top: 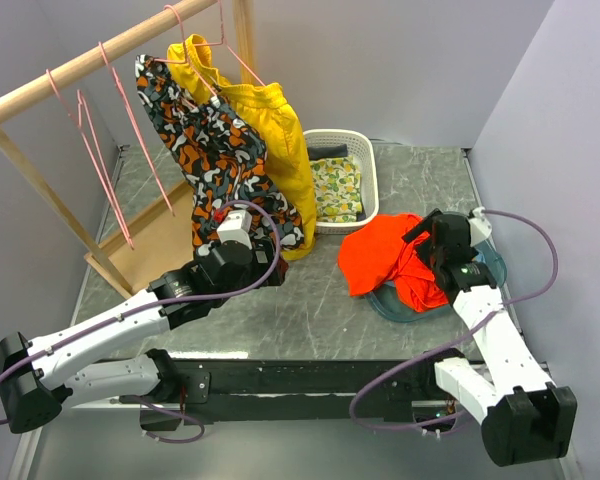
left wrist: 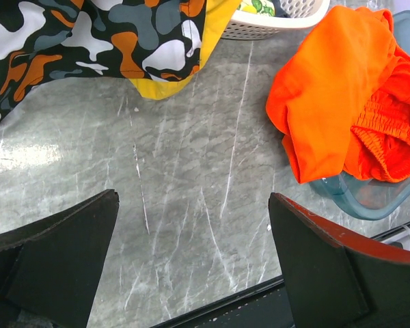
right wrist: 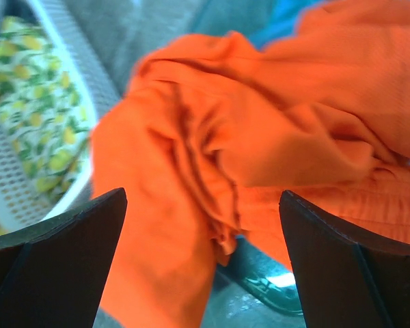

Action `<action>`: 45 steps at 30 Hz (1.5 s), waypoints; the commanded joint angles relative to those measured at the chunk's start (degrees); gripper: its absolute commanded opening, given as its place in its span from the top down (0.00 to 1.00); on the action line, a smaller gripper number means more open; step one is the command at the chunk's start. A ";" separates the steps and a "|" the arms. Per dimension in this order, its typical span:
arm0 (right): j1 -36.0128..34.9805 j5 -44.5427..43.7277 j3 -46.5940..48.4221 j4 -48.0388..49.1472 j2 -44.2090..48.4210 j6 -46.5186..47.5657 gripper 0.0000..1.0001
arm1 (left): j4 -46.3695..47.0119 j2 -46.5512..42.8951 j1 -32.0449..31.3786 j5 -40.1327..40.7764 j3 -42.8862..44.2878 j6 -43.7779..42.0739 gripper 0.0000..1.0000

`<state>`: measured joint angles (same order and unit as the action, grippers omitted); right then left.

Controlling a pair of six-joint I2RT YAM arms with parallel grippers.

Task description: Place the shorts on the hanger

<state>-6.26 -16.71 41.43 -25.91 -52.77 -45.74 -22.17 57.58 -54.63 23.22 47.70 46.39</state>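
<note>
The orange-red shorts [top: 385,258] lie crumpled at the right of the table, draped over a teal tray [top: 395,307]. They also show in the left wrist view [left wrist: 335,89] and the right wrist view [right wrist: 260,137]. My right gripper [top: 425,240] is open and empty, just above the shorts [right wrist: 201,232], its fingers either side of a fold. My left gripper [top: 265,262] is open and empty over bare table [left wrist: 195,232], left of the shorts. Empty pink wire hangers [top: 100,165] hang on the wooden rail at the far left. The drawstring is hidden.
Camouflage shorts [top: 215,150] and yellow shorts [top: 275,130] hang on pink hangers from the wooden rail [top: 80,68], right behind my left gripper. A white basket [top: 368,165] holding lemon-print cloth [top: 335,185] stands behind the orange-red shorts. The rack's wooden base [top: 150,250] lies at the left.
</note>
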 commanded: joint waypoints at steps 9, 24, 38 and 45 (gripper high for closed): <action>6.00 -1.05 -8.73 6.75 1.71 -7.87 0.05 | 1.52 0.51 -0.21 -0.28 1.78 0.81 0.04; 7.23 13.71 3.21 5.43 6.27 1.35 1.00 | 0.46 -1.68 -0.21 -0.19 2.39 0.72 0.04; -6.99 20.40 34.05 -2.56 6.37 5.57 1.00 | -1.73 -1.24 -0.21 -0.46 6.70 -0.25 0.03; -20.09 18.65 46.97 -3.79 -0.56 5.30 1.00 | -3.40 -1.51 -0.21 -0.11 10.39 -1.74 0.03</action>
<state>-21.06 3.60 81.67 -32.05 -50.52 -41.19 -25.04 56.84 -54.63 22.83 54.57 46.24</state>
